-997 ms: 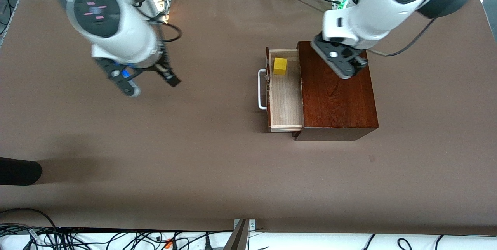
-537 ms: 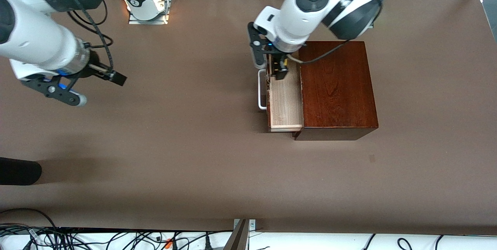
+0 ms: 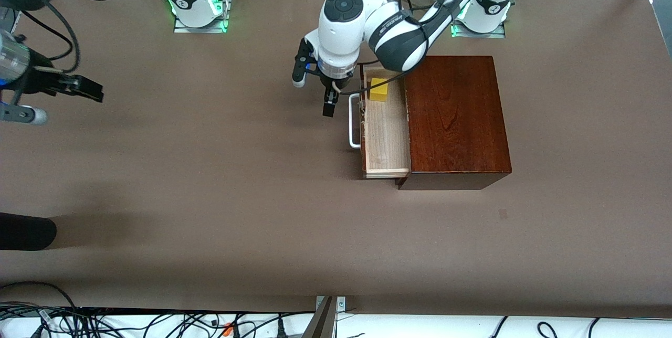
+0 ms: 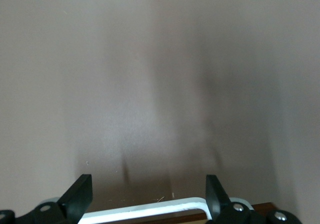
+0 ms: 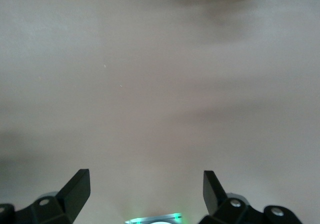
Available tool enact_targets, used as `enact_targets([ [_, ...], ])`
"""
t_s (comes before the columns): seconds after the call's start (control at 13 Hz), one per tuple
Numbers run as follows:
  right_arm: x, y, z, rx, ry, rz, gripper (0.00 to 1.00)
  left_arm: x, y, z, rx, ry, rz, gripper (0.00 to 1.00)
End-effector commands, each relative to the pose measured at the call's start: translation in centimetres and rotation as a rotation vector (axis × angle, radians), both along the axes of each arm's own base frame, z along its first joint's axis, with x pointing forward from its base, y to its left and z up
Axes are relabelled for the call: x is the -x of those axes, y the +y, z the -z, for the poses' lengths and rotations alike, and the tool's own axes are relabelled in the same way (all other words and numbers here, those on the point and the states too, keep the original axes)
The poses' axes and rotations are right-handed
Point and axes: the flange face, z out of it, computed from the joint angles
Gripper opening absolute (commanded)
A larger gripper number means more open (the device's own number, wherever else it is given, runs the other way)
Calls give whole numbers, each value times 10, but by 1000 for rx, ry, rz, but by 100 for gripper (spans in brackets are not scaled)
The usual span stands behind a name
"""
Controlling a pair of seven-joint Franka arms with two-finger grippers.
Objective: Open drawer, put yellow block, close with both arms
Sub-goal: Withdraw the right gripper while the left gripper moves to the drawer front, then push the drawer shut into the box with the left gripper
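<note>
Yellow block (image 3: 379,90) sits in the open drawer (image 3: 387,133); my left gripper (image 3: 321,97), jaws wide and empty, should press squarely on the white handle (image 3: 354,120), right gripper (image 3: 63,97) wide, waiting.

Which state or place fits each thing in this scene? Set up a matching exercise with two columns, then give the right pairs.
Things:
1. yellow block
2. drawer
3. left gripper
4. right gripper

States or places:
A. open, over bare table at the right arm's end
B. pulled out of the dark box
C. lying in the drawer
D. open, over the table beside the white handle

Right pairs: 1-C, 2-B, 3-D, 4-A
</note>
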Motion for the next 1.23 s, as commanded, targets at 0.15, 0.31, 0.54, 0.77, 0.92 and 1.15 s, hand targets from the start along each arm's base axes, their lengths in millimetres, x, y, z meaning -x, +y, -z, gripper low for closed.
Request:
enact_targets([
  [0.15,12,-25,-8,-37,-25,-55,100,-7,-4,41,-42,-34,80,100],
  [0.31,13,-22,-8,-37,-27,-43,100,-13,5,48,-65,-25,71,100],
  [0.54,11,-22,-5,-38,-35,-41,100,-22,25,59,-126,-1,94,100],
  [0.77,12,-20,-6,-44,-42,-42,100,-31,41,62,-171,31,90,100],
  [0.92,12,-20,-8,-40,-39,-5,100,-32,46,61,-203,50,100,100],
  [1.15,13,-18,-11,-40,-24,-9,100,-39,60,58,-236,74,87,100],
])
